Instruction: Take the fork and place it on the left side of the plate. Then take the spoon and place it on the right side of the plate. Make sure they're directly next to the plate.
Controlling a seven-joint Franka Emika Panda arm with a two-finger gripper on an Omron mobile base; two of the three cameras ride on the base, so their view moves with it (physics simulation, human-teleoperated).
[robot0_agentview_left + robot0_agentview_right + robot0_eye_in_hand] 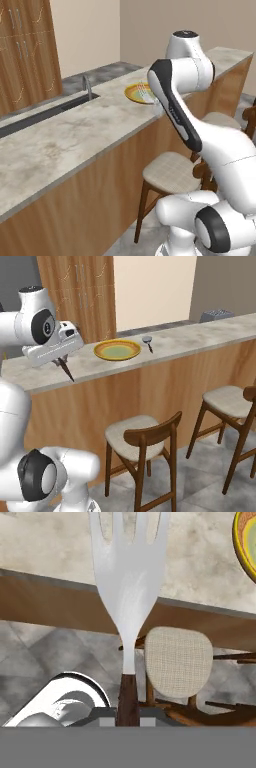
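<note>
Fork in transit toward the plate. The hand (64, 362) is clamped on the dark wooden handle of the fork (129, 587), with the jaws drawn nearly together around it. In the hand view the tines reach to 12 o'clock over the marbled desk (45, 547), while the handle and the hand hang out past the desk's front edge, above a stool (177, 664) and the tiled floor. In the right base view the fork shows as a thin dark rod slanting down from the hand toward the front of the desk, at about 9 o'clock from the plate (117, 349) and apart from it. The spoon (148, 342) lies on the desk just beside the plate at about 3 o'clock, seemingly clear of the rim.

Risks, as judged from this moment:
- The grip sits partway along the handle, nearer the head, so the long handle end can swing or slip in the jaws, and a fork let go here may drop off the edge.
- The fork is slanted, not flat. Released at this angle it may bounce, roll, or come to rest off the desk's front.
- Set down too near, the tines may ride up on the plate rim. Set down too far, it fails "directly next to".
- A wide swing across the plate may nudge it or the spoon.
</note>
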